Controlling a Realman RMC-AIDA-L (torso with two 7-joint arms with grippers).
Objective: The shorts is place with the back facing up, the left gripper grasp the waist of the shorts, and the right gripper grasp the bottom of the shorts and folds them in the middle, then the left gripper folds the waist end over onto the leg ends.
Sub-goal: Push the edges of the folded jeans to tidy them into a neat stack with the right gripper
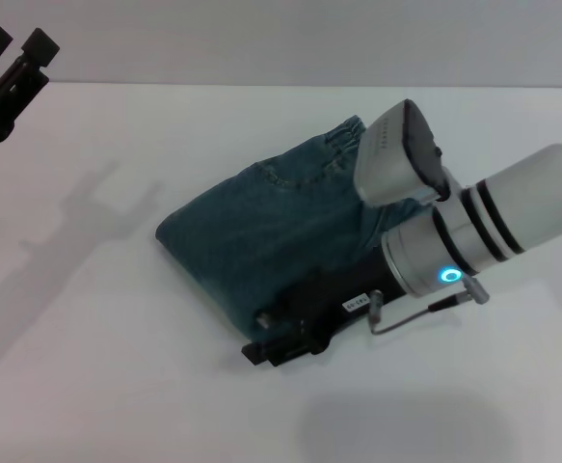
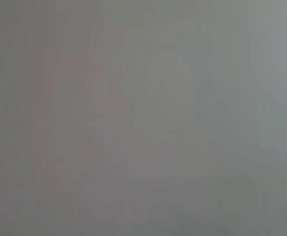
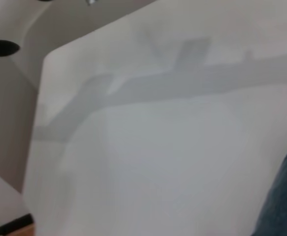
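A plain white, matte-topped desk (image 1: 117,386) fills most of the head view, its far edge meeting a pale grey wall (image 1: 261,39) that runs across the top of the picture. Soft grey shadows (image 1: 97,207) lie on the desk's left part. In the right wrist view the same white desk (image 3: 158,162) shows a rounded corner, with a long forked shadow (image 3: 182,78) crossing its surface. Past that corner is what may be a pale floor (image 3: 5,123), though it is hard to make out.
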